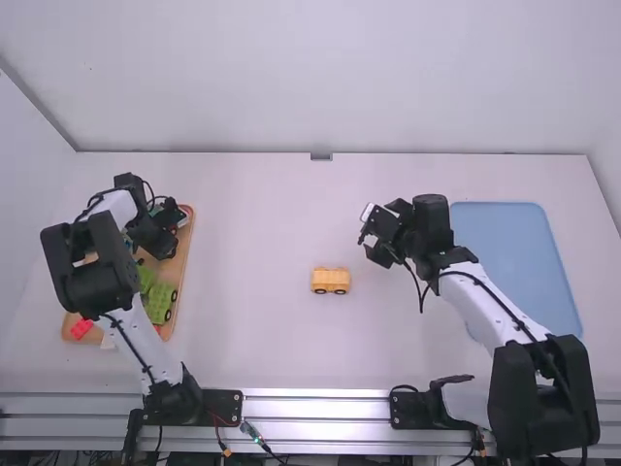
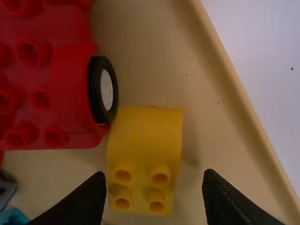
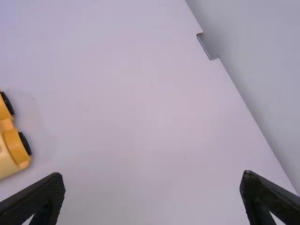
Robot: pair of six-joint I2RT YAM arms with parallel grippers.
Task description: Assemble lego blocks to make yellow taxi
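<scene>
A white worktop [image 1: 252,243] spans the high view, with a white-and-black robot arm rising from the lower left of the frame and another from the lower right. A pale blue rounded rectangular sheet [image 1: 514,252] lies at the right. A shallow tan tray [image 1: 184,267] of bricks sits at the left, partly hidden by the left arm. The left hand [image 1: 175,236] is over the tray's upper part, fingers well apart and gripping nothing. The right hand [image 1: 373,233] is right of centre, wide apart and holding nothing. In the tray are a green wheeled brick vehicle [image 1: 158,298] and, in the left wrist view, a red studded brick piece with a wheel [image 2: 51,89]. The yellow-orange wheeled brick base [image 1: 330,280] stands near the middle of the frame. A curved yellow brick with four studs [image 2: 145,145] lies in the tray beside the red piece's wheel, near the left hand's fingertips.
</scene>
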